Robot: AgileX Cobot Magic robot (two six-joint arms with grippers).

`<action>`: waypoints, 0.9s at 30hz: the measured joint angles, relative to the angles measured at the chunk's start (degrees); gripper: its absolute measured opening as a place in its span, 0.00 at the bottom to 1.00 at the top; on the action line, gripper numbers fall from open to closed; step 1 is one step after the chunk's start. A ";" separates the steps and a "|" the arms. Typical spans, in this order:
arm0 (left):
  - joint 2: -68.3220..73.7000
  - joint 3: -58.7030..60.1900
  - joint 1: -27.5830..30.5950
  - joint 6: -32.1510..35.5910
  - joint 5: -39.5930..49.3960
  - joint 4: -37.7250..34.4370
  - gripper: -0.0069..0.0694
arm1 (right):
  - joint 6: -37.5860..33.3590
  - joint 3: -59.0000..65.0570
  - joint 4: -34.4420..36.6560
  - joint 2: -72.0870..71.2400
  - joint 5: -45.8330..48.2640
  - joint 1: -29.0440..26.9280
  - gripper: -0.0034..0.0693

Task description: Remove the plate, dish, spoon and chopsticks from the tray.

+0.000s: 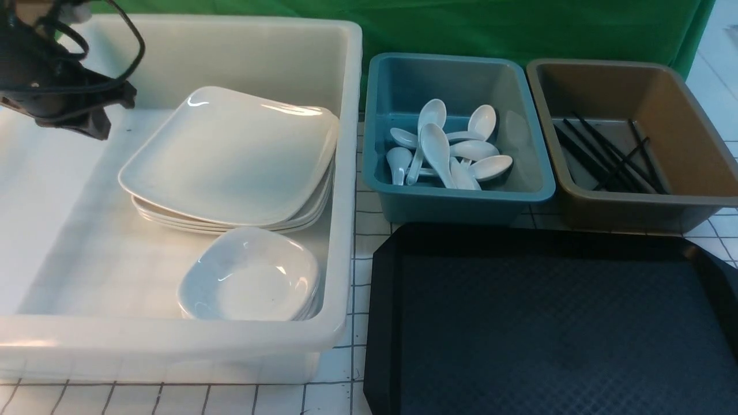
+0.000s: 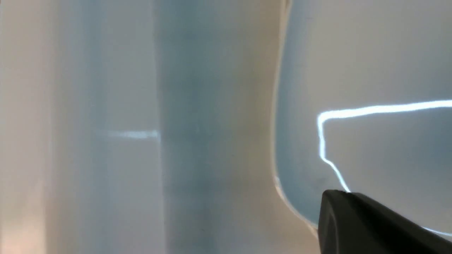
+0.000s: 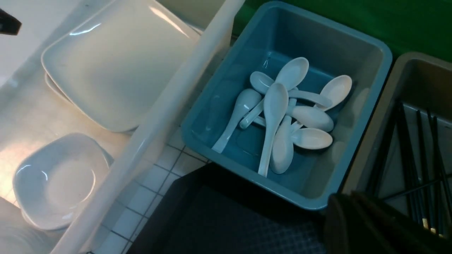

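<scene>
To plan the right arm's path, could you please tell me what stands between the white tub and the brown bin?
The blue bin, holding a pile of white spoons, stands between the white tub and the brown bin; the front view shows it.

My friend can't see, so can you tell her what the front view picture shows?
A black tray lies bare in front. Behind it, white spoons lie in a blue bin and black chopsticks in a brown bin; left, a white tub holds stacked plates and dishes.

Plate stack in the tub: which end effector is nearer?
Left. The left end effector hovers over the tub beside the plate stack; the right end effector is held high up, out of the front view.
</scene>
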 joint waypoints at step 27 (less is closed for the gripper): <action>10.87 -2.17 -2.15 -2.09 0.82 1.62 0.09 | -0.85 0.00 0.00 0.00 0.18 0.00 0.09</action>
